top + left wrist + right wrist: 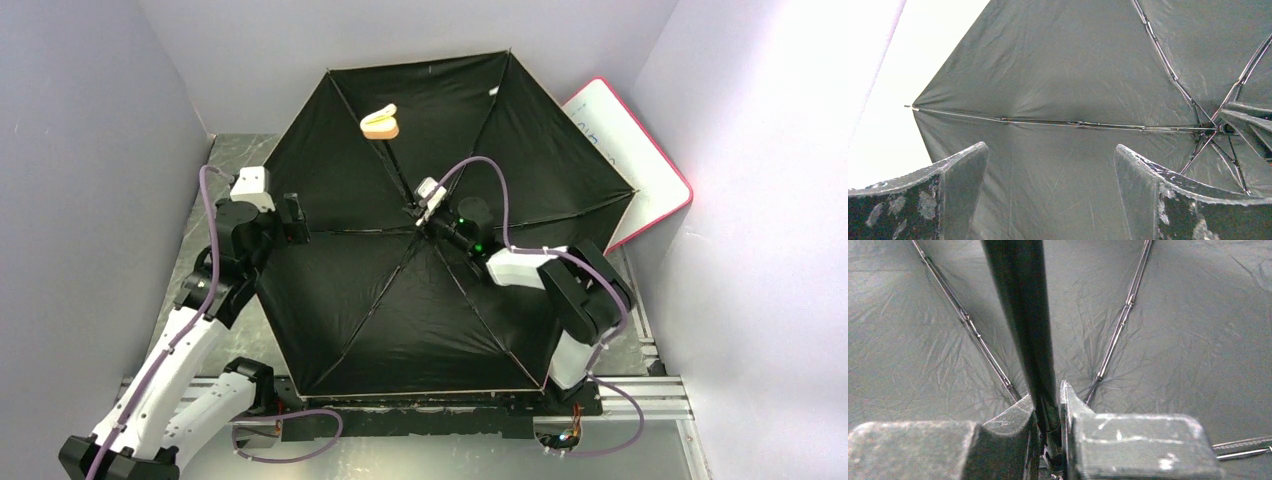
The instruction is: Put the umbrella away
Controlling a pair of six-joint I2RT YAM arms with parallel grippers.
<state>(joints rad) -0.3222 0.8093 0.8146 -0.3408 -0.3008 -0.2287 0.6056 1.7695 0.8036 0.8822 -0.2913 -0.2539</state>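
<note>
The umbrella [380, 290] lies fully open over the table, its black inside facing up, with thin black ribs and a tan edge. Its shaft [398, 170] rises toward the back and ends in the tan-orange handle [380, 123]. My right gripper [428, 208] is shut on the shaft near the hub; the right wrist view shows the shaft [1020, 315] clamped between the fingers [1015, 415]. My left gripper [293, 218] is open and empty at the canopy's left edge; the left wrist view shows fabric [1048, 75] and a rib [1073, 123] beyond the spread fingers [965, 175].
The pink-framed whiteboard [640, 170] leans at the back right, partly under the canopy. Grey walls close in on the left, back and right. A metal rail [640, 390] runs along the near edge. The canopy covers most of the dark table [225, 160].
</note>
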